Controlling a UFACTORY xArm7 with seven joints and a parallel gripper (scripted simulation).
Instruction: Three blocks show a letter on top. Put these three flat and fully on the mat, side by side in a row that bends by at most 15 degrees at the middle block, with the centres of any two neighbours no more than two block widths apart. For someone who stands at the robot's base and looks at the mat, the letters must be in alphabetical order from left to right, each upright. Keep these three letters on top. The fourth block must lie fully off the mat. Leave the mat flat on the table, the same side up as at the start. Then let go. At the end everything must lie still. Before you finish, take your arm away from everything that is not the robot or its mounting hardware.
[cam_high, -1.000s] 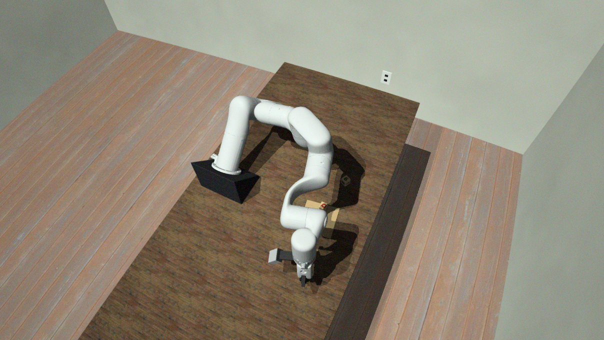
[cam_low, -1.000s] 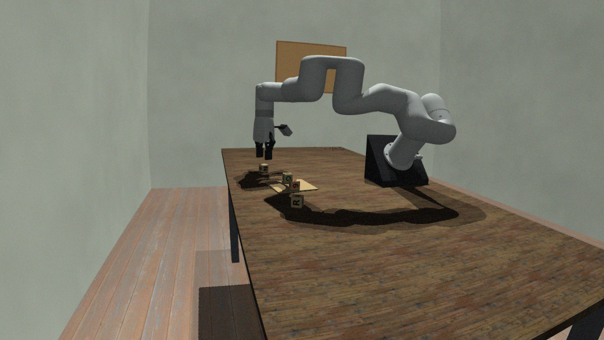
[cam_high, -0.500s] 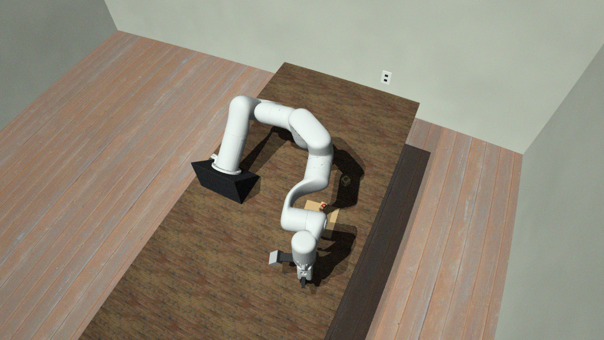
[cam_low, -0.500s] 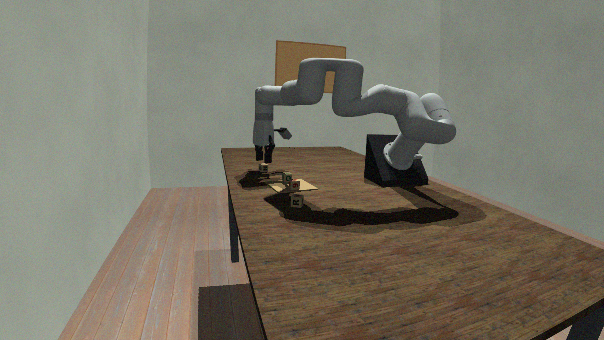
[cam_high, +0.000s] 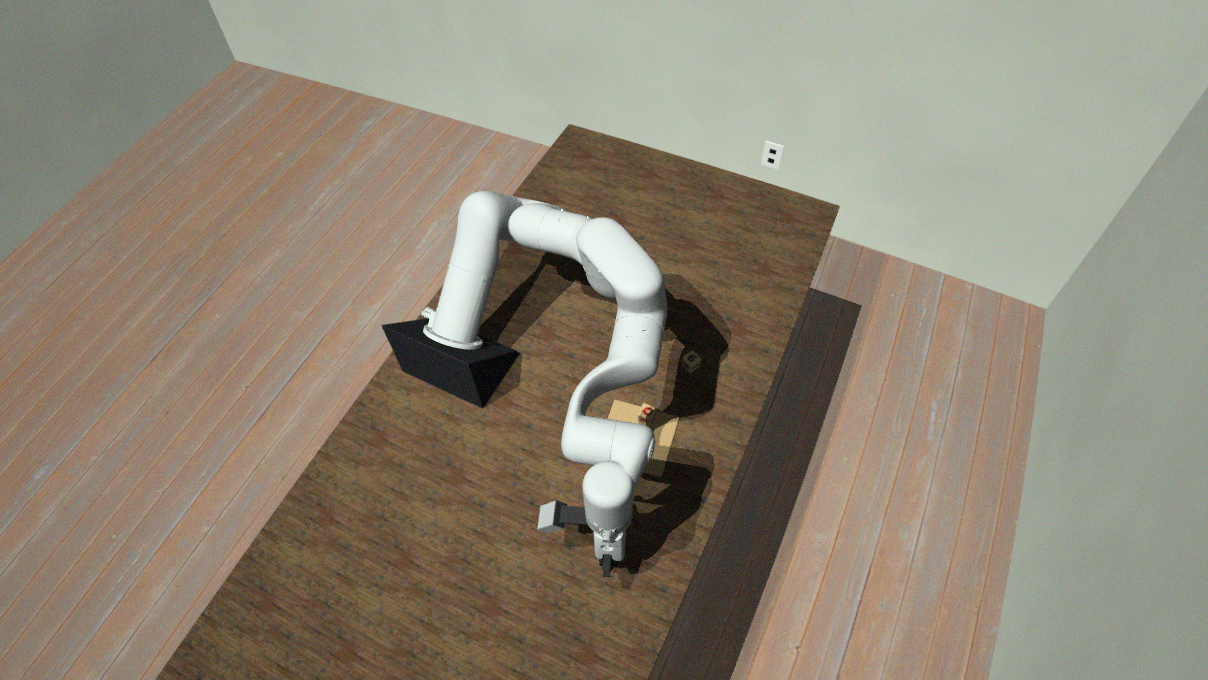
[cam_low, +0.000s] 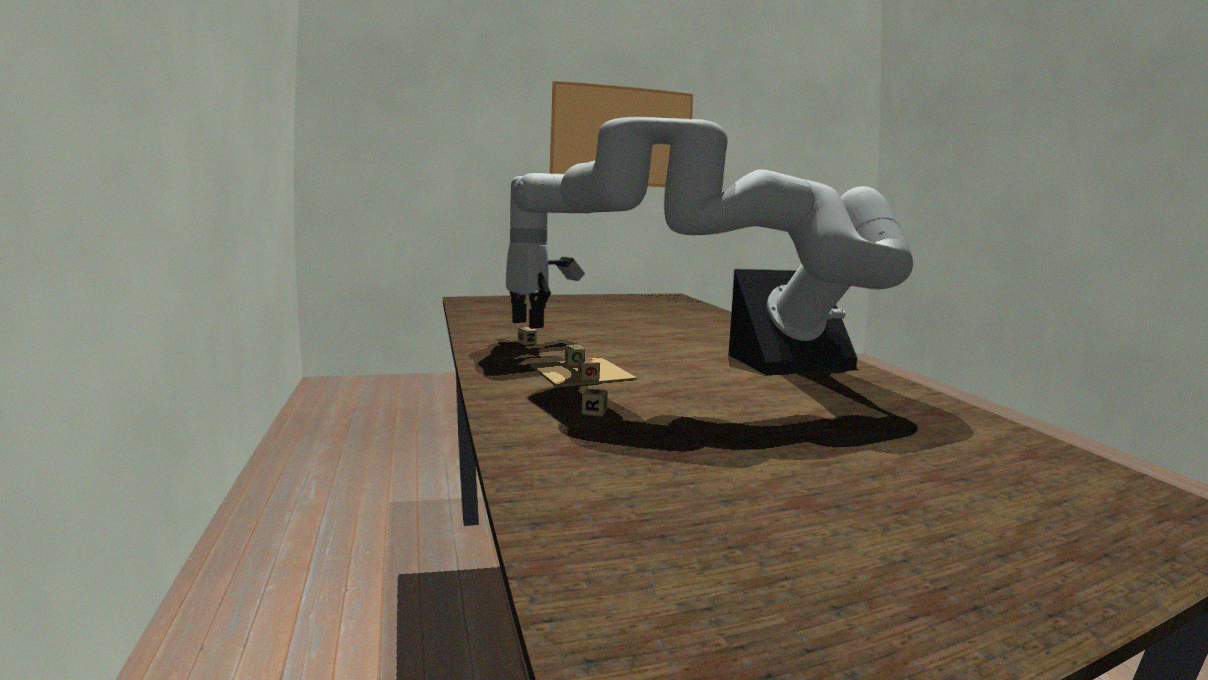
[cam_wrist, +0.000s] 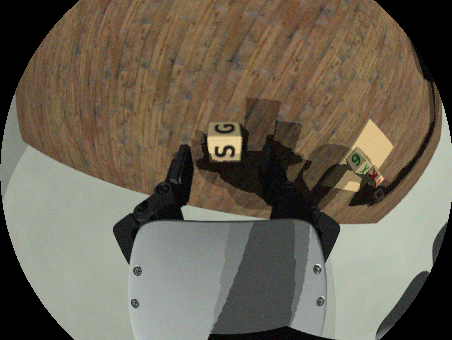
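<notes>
A tan block (cam_wrist: 226, 141) showing a black S lies on the table, off the mat. It also shows in the exterior view (cam_low: 526, 335). My gripper (cam_wrist: 226, 156) (cam_low: 528, 317) is open and hangs just above this block, one finger to each side, not touching it. In the top view the gripper (cam_high: 606, 561) hides the block. The tan mat (cam_low: 587, 381) lies flat, with a red-marked block (cam_low: 590, 369) on it and a green-lettered block (cam_low: 574, 353) at its far edge. The R block (cam_low: 593, 401) lies off the mat in the arm's shadow.
The table's long edge (cam_low: 460, 371) runs close beside the S block and the mat. The table's dark shadow lies on the floor along that side. The arm's black base (cam_high: 448, 359) is across the table.
</notes>
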